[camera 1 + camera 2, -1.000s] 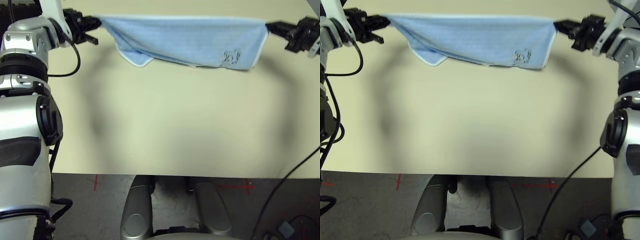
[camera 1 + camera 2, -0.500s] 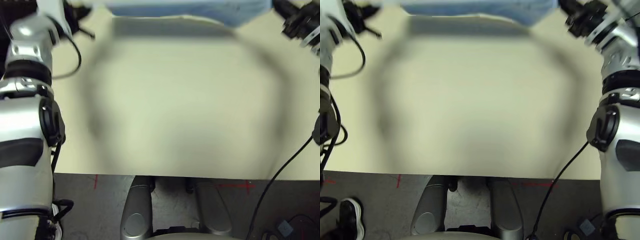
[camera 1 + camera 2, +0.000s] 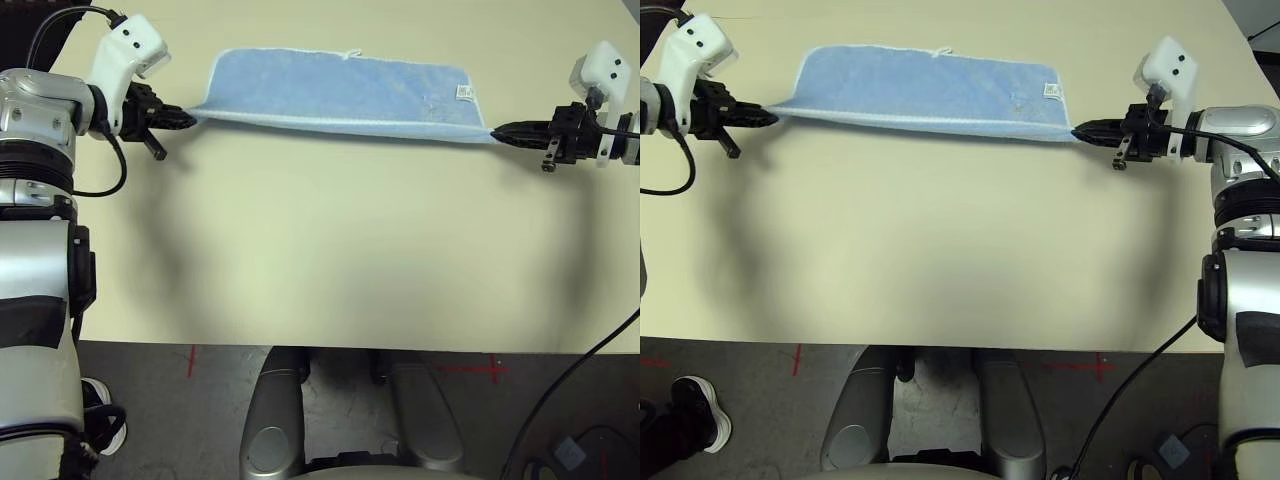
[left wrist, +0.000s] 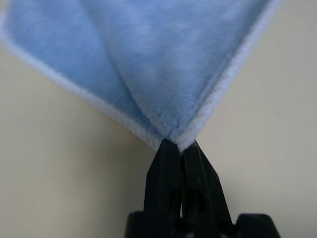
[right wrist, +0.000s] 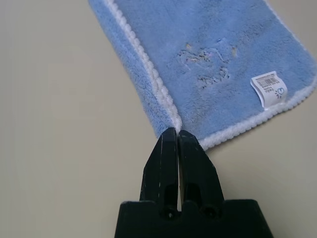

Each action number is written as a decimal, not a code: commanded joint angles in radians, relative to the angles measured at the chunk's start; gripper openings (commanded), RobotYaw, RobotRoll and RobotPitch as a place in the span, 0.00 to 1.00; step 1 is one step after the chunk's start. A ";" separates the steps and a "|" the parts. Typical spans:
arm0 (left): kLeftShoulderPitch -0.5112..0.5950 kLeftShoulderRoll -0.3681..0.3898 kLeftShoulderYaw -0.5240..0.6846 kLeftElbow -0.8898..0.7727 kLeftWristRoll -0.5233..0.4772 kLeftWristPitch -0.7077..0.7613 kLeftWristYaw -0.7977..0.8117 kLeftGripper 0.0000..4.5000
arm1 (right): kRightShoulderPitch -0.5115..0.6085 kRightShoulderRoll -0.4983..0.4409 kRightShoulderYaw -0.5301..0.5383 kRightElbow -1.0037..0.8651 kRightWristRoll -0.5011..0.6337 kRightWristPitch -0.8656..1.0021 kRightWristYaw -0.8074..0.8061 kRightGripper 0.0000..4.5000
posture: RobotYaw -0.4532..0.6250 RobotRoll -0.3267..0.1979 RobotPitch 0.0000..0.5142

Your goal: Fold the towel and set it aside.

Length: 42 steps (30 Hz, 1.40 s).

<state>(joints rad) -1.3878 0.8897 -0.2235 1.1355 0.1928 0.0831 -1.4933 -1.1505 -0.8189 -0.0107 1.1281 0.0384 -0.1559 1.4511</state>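
Down from where it hung in the air a second ago, the towel (image 3: 340, 92) now lies folded in a long band across the far side of the table (image 3: 330, 250), its near edge drawn straight between my two arms. I have the left gripper (image 3: 186, 118) clamped on the towel's left near corner; in the left wrist view both black fingers (image 4: 171, 173) are pressed together on the white hem where two layers meet. My right gripper (image 3: 500, 131) is likewise pinched on the right near corner, fingers (image 5: 176, 153) closed tight on the hem. A small white label (image 5: 268, 90) sits on the top layer near that right corner, with faint pressed marks (image 5: 205, 64) in the pile just beside it. Both arms reach out well apart, low over the table. I can see a person's shoe (image 3: 702, 424) on the floor at the robot's left
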 commanded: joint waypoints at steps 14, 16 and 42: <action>0.112 0.304 -0.538 -0.455 -0.456 0.184 -0.121 0.01 | -0.033 -0.052 0.042 0.037 -0.002 -0.149 0.159 0.00 | 0.47 0.62 0.65; 0.096 0.307 -0.566 -0.433 -0.447 0.149 -0.121 0.01 | -0.029 -0.076 0.098 0.015 0.030 -0.091 0.163 0.00 | 0.47 0.62 0.64; -0.027 0.369 -0.827 -0.377 -0.468 -0.159 -0.121 0.01 | 0.190 -0.317 0.478 -0.280 0.374 -0.051 0.163 0.00 | 0.48 0.62 0.60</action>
<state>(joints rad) -1.4108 1.2042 -1.0141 0.7517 -0.2821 -0.0901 -1.6057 -0.9823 -1.0889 0.4509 0.8377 0.4167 -0.2210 1.6081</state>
